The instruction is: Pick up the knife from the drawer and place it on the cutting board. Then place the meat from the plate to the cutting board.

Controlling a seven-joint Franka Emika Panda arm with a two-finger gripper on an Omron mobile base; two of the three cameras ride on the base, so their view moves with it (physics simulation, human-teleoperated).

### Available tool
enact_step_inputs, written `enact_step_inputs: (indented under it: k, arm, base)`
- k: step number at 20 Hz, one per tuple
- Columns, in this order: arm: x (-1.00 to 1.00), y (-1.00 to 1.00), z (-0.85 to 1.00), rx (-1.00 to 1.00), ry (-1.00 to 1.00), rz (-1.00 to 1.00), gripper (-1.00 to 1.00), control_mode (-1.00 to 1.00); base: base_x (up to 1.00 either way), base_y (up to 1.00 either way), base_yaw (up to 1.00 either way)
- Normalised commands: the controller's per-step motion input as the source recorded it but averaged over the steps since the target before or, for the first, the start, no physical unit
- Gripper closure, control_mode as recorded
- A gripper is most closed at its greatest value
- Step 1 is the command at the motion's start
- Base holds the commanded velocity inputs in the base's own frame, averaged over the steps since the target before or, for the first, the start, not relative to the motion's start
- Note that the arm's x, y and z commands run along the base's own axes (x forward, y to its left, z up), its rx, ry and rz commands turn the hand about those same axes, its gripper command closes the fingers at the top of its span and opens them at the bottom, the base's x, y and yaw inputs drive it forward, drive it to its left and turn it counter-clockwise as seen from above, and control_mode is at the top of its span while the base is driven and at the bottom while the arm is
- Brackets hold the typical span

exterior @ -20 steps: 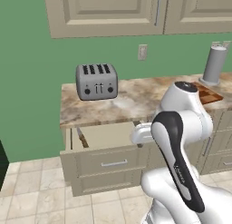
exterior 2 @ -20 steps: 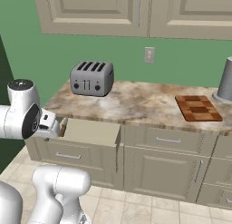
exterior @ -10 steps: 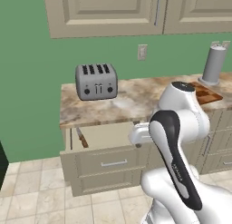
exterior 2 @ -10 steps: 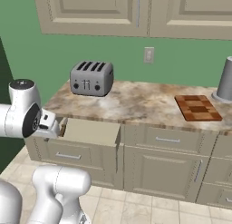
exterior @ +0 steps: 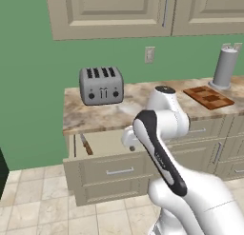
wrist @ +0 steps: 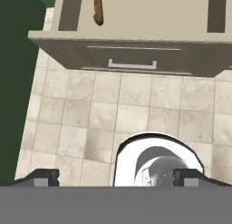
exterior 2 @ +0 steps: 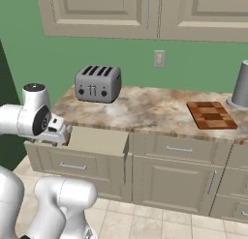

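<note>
Partly hidden knife in open drawer — blade cut off, end effector spread wide, empty.

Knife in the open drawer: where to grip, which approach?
Grip the knife by its brown wooden handle, coming straight down from above. It lies flat along the left wall of the drawer, so a side approach looks blocked; span the fingers across the handle's width.

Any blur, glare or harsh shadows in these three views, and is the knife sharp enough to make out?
Left base view: even flat light, no glare; the brown-handled knife reads small but clear in the open beige drawer. Right base view: soft, the knife hidden behind the gripper. Hand view: crisp, the handle cut off at the top edge.
</note>
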Motion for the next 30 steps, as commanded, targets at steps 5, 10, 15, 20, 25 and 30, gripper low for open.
enact_step_inputs:
  k: [5, 10, 15, 20, 25, 30]
  arm:
    - [0.65, 0.0, -0.52, -0.01, 0.0, 0.02, -1.0, -1.0]
    - [0.5, 0.0, -0.36, 0.0, 0.0, 0.02, -1.0, -1.0]
    - [0.37, 0.0, -0.47, 0.0, 0.0, 0.0, -1.0, -1.0]
    - [0.29, 0.01, -0.24, 0.0, 0.0, 0.0, -1.0, -1.0]
    - [0.32, 0.01, -0.2, 0.0, 0.0, 0.0, -1.0, -1.0]
    - [0.38, 0.01, -0.26, 0.0, -0.02, 0.0, -1.0, -1.0]
  base:
    - [0.0, 0.0, 0.0]
    - [0.0, 0.0, 0.0]
    - [0.0, 0.0, 0.0]
    - [0.0, 0.0, 0.0]
    - [0.0, 0.0, 0.0]
    - [0.0, 0.0, 0.0]
